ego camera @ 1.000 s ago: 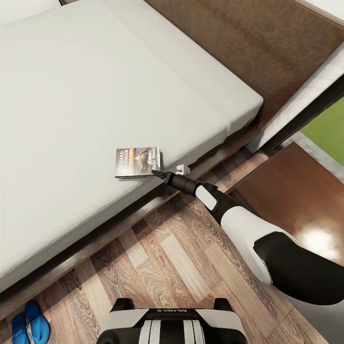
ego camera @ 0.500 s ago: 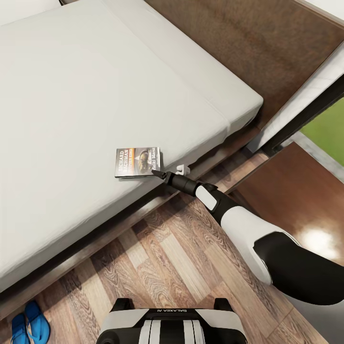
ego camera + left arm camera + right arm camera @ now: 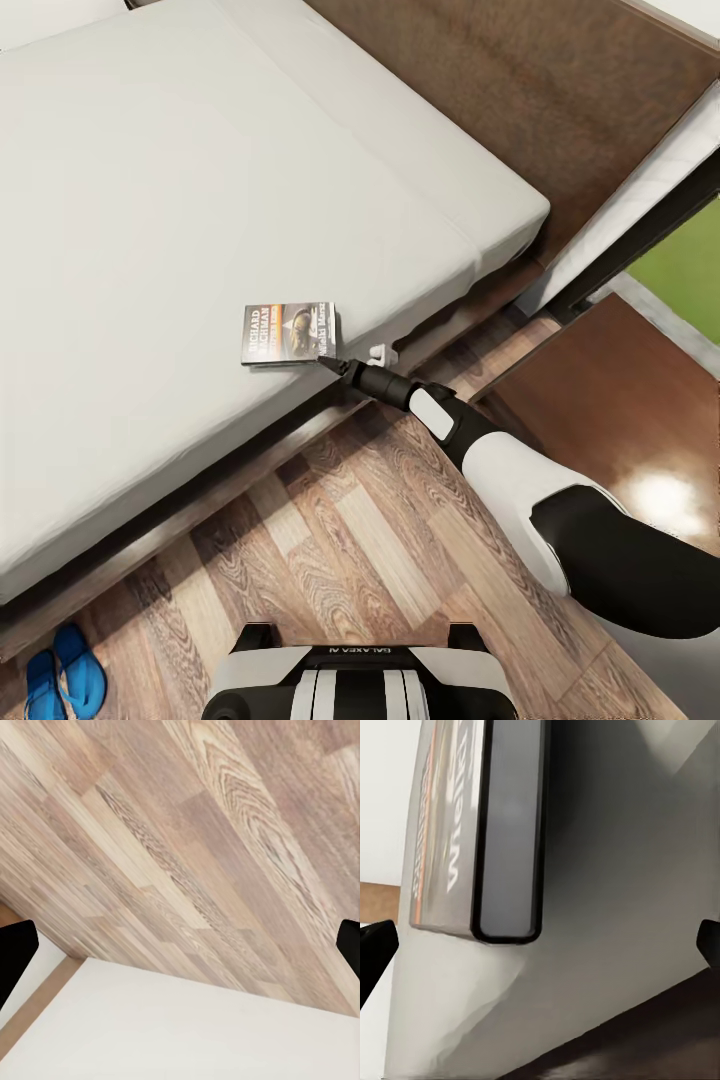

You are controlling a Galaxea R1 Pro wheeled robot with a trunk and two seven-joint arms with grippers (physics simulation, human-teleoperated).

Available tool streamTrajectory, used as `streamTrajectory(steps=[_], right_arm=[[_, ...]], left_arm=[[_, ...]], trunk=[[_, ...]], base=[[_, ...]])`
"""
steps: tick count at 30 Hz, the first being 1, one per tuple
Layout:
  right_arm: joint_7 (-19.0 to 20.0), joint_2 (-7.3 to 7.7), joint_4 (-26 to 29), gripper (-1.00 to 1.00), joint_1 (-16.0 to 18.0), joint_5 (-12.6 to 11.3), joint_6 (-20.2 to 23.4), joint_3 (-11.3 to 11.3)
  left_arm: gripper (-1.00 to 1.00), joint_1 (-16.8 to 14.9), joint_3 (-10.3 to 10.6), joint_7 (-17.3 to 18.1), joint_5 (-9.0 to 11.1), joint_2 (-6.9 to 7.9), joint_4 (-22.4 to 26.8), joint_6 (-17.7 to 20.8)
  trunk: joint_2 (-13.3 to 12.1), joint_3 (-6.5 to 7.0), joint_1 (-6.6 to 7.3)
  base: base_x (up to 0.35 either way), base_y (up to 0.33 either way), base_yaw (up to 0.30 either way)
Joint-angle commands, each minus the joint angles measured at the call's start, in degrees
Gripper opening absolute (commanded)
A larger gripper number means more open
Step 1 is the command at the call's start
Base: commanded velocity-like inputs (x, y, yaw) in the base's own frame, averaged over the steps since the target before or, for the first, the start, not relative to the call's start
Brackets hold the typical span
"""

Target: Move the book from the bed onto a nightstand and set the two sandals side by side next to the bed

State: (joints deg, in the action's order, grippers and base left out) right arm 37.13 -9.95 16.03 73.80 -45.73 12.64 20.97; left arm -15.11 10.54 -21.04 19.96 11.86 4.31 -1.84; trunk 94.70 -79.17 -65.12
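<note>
Head view: I am reaching my right gripper (image 3: pixel 327 364) toward the book (image 3: pixel 288 333) on the bed (image 3: pixel 150 200).
Fingers: spread, holding nothing.
Risk: I am likely shoving the thin book away rather than pinching it.

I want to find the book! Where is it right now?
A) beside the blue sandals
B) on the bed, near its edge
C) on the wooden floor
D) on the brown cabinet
B: the book lies flat on the bed, close to its edge, with the right claw at its corner.
</note>
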Motion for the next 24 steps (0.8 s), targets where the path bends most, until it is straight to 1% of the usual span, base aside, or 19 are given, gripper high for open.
streamTrajectory(steps=[1,4,9,24], right_arm=[[0.05,0.02,-0.01,1.00,0.03,-0.59,0.37,0.21],[0.05,0.02,0.01,1.00,0.03,-0.59,0.37,0.21],[0.05,0.02,0.03,1.00,0.03,-0.59,0.37,0.21],[0.05,0.02,0.05,1.00,0.03,-0.59,0.37,0.21]], left_arm=[[1.00,-0.01,0.48,-0.14,0.61,0.01,0.00,-0.18],[1.00,-0.01,0.49,-0.14,0.61,0.01,0.00,-0.18],[1.00,-0.01,0.47,-0.14,0.61,0.01,0.00,-0.18],[1.00,-0.01,0.48,-0.14,0.61,0.01,0.00,-0.18]], trunk=[[0.01,-0.02,0.02],[0.01,-0.02,0.02],[0.01,-0.02,0.02],[0.01,-0.02,0.02]], base=[[-0.196,0.000,0.000],[-0.175,0.000,0.000],[-0.080,0.000,0.000],[-0.017,0.000,0.000]])
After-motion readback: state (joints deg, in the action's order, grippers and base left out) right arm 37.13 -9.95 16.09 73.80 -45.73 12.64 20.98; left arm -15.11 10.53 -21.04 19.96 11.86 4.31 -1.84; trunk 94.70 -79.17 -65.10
